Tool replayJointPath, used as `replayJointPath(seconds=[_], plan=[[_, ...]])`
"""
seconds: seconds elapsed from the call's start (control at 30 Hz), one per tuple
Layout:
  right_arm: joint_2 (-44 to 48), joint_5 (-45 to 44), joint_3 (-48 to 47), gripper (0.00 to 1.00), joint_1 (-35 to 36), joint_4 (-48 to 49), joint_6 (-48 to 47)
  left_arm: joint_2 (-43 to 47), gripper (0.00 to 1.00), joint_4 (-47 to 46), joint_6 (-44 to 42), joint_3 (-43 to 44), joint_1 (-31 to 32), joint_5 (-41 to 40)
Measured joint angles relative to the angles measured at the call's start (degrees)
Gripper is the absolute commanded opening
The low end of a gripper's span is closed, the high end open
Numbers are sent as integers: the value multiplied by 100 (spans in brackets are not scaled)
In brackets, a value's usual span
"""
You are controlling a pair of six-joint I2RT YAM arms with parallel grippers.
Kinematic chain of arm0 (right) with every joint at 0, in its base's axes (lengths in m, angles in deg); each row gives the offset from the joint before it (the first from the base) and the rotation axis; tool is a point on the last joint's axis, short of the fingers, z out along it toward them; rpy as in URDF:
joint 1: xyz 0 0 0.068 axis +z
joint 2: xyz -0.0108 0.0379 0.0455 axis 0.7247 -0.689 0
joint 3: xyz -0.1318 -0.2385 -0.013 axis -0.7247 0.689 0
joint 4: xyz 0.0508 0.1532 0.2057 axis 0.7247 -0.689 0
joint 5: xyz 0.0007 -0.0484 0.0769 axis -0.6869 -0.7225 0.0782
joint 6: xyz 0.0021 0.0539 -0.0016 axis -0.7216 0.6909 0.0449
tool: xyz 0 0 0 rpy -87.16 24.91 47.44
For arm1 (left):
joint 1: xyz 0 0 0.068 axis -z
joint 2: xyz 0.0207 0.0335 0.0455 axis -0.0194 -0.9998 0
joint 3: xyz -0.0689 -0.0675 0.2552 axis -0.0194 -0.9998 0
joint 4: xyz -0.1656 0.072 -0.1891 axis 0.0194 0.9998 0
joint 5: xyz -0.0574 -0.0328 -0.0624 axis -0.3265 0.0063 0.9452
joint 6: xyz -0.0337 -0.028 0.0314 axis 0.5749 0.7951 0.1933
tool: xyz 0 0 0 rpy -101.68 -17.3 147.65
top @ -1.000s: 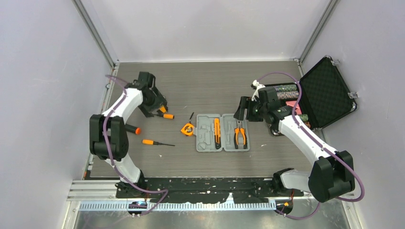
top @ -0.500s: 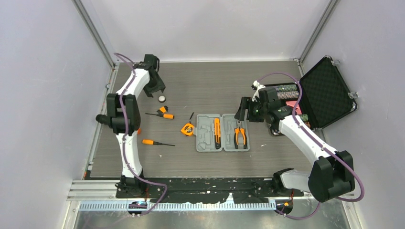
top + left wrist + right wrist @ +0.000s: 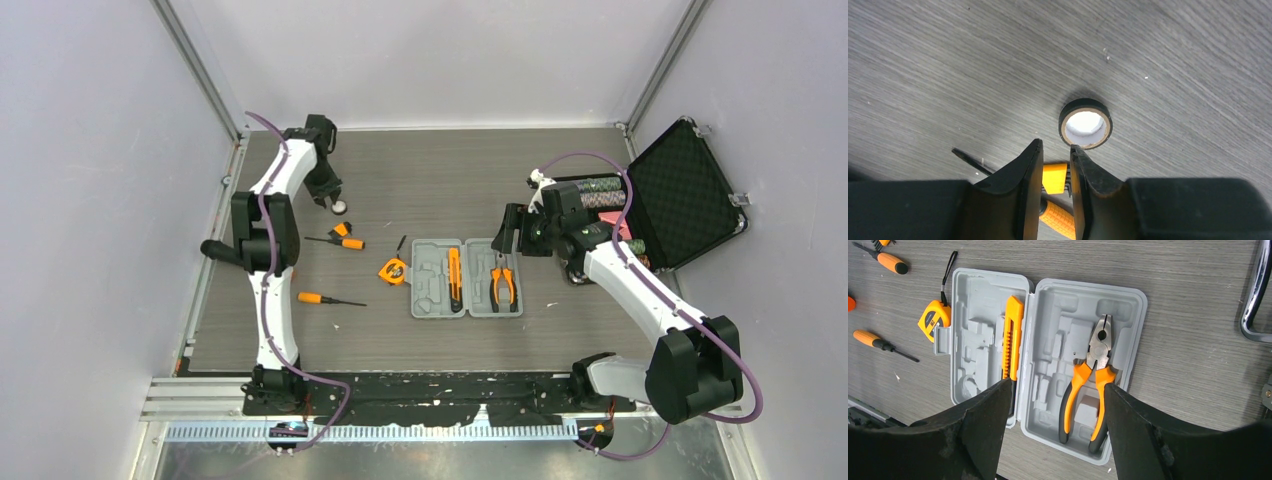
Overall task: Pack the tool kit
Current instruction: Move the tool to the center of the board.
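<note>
Tool kit case (image 3: 983, 340) lies open and flat at mid-table, directly beneath the right gripper (image 3: 1057, 385). That gripper's jaws are spread wide and empty, apparently on standby above the slots. Pliers (image 3: 1095, 367) and utility knife (image 3: 1010, 337) are seated. The left gripper (image 3: 1055, 145) has its jaws narrowly apart, grasping nothing. They are probably narrowed to pinch the wall of the black tape roll (image 3: 1085, 103) lying just ahead. Outward, a tape measure (image 3: 930, 315) sits just beside the case and a screwdriver (image 3: 878, 342) lies loose.
</note>
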Motion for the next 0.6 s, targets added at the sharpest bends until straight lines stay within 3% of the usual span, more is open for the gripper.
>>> replayJointPath(seconds=[0.17,0.3,0.6], plan=[[0,2,0,72,-2,0,0,0,37,186,4,66,0,48],[0,4,2,72,-9,2,-2,0,38,177,0,66,2,236],[4,4,175,72,-28,2,-26,2,41,-765,-20,-243,11,697]])
